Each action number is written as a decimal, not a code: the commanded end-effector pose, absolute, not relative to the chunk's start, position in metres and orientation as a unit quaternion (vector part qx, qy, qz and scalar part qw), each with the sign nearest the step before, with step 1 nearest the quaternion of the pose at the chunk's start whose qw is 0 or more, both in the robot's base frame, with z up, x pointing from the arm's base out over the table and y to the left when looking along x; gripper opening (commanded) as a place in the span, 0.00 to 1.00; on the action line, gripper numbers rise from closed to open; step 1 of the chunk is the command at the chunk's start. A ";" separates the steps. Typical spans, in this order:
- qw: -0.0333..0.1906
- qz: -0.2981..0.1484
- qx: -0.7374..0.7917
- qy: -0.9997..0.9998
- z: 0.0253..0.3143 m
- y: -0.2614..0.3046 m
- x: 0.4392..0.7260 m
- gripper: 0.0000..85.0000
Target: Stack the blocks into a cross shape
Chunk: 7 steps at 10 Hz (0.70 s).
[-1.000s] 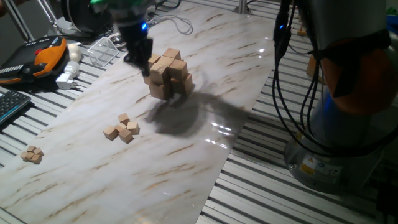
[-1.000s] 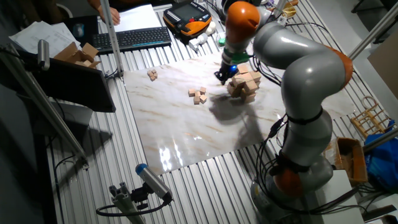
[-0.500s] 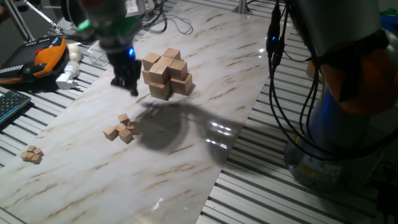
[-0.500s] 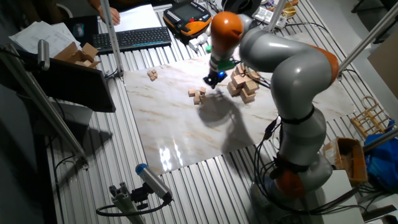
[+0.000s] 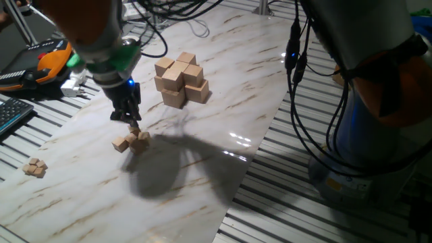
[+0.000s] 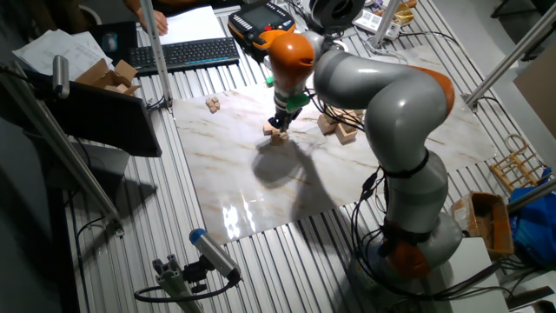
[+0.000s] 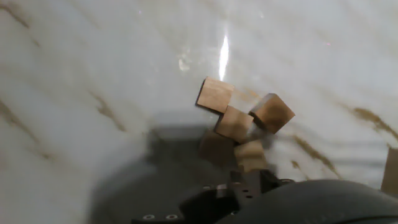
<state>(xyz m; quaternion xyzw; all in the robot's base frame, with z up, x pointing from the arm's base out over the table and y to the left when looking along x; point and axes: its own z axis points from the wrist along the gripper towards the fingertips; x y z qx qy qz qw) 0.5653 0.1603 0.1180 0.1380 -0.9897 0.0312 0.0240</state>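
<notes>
Hand view, bottom edge: my pincer (image 7: 245,186), dark housing only; I cannot tell whether its jaws stand wide or narrow. Just above it, centre frame, a loose cluster of small blocks (image 7: 239,121) on the marble table (image 7: 93,74), some touching. One fixed view: my pincer (image 5: 127,111) hangs right over those blocks (image 5: 132,140), left of centre. Another little heap (image 5: 34,167) lies at the far left edge. Farther back, upper centre, the cross shape (image 5: 179,80) stands well apart.
</notes>
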 end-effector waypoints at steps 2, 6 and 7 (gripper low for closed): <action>0.024 0.030 0.152 -0.988 0.110 0.152 0.567 0.60; 0.033 0.002 0.166 -0.986 0.079 0.148 0.561 0.60; 0.030 0.005 0.169 -0.985 0.076 0.152 0.556 0.60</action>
